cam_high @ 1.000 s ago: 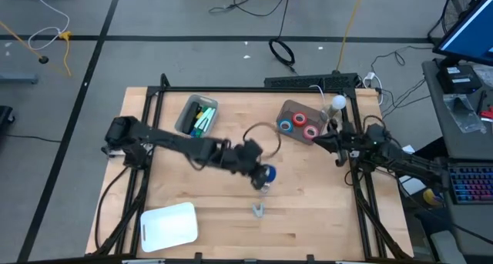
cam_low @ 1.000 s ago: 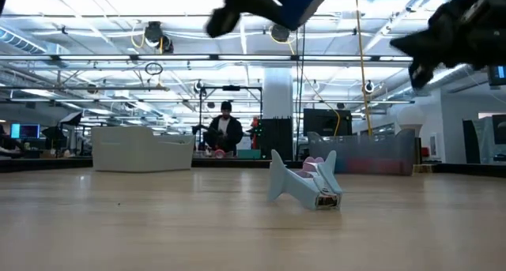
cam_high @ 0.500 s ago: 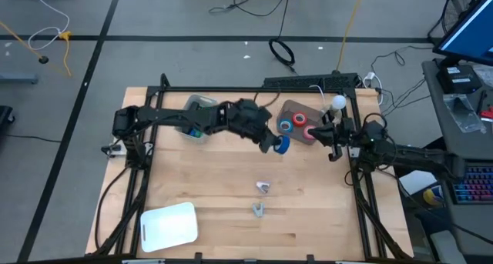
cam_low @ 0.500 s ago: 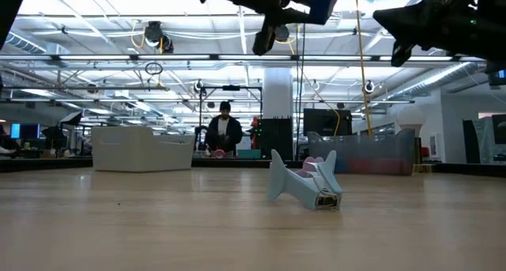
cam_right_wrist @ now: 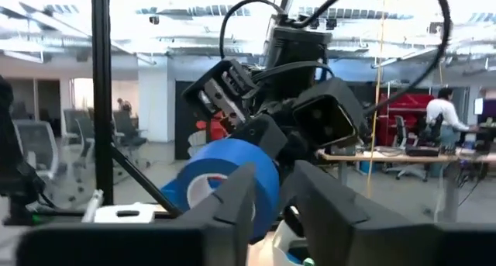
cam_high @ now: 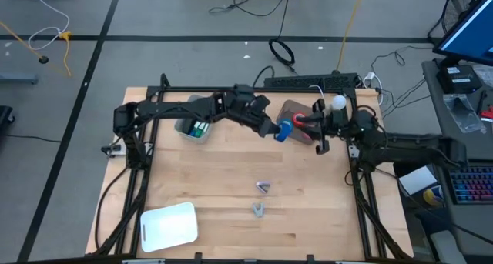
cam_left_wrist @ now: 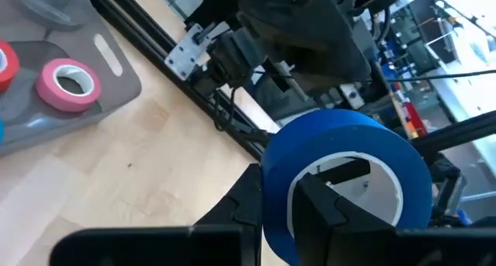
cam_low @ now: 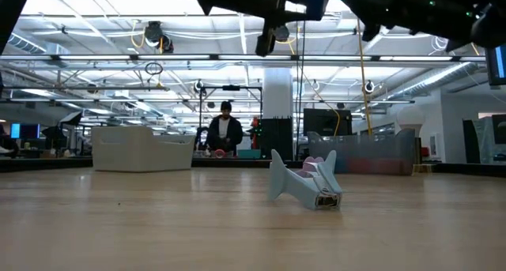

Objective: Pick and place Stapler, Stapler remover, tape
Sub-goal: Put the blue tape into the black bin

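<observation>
The pale wooden tabletop is lying smooth and mostly bare toward its near edge, carrying a white rectangular lid. A small stapler and a stapler remover are resting near centre. Farther back, the left end effector is gripping a glossy blue tape ring just beside the grey tray. The right end effector is hovering there with fingers parted, holding nothing.

Grey floor, ceiling lights, white column
</observation>
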